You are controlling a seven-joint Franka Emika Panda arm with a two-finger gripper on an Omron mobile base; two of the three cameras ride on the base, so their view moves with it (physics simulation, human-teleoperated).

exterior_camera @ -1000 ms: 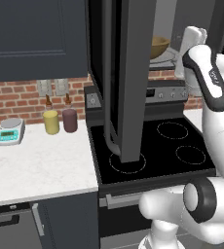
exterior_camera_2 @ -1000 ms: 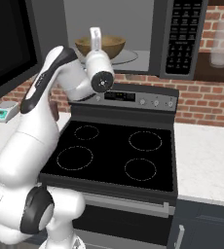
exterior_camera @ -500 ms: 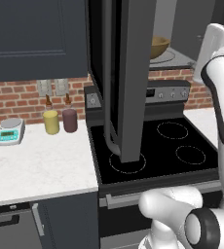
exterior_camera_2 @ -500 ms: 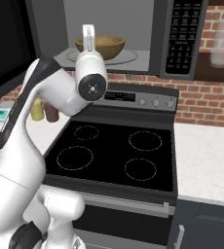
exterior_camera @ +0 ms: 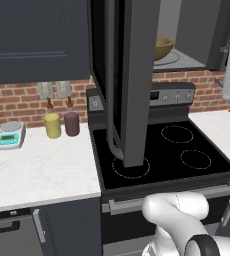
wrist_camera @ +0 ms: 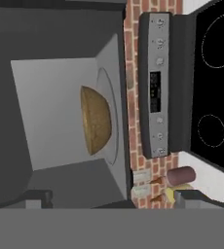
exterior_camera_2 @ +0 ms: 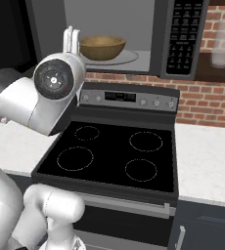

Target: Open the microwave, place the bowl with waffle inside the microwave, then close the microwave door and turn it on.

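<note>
Red brick wall and dark cabinets are seen behind a black-topped stove (exterior_camera_2: 114, 156), above which the microwave (exterior_camera_2: 148, 36) hangs with its cavity exposed and the microwave door (exterior_camera: 132, 85) swung wide out over the burners. Inside, the bowl (exterior_camera_2: 102, 47) is set on the glass turntable, though the waffle cannot be made out over its rim, so the opening and placing steps are judged done. With the gripper (exterior_camera_2: 71, 40) spread wide, nothing held, just outside the cavity's left edge, closing the door and pressing start are left.
</note>
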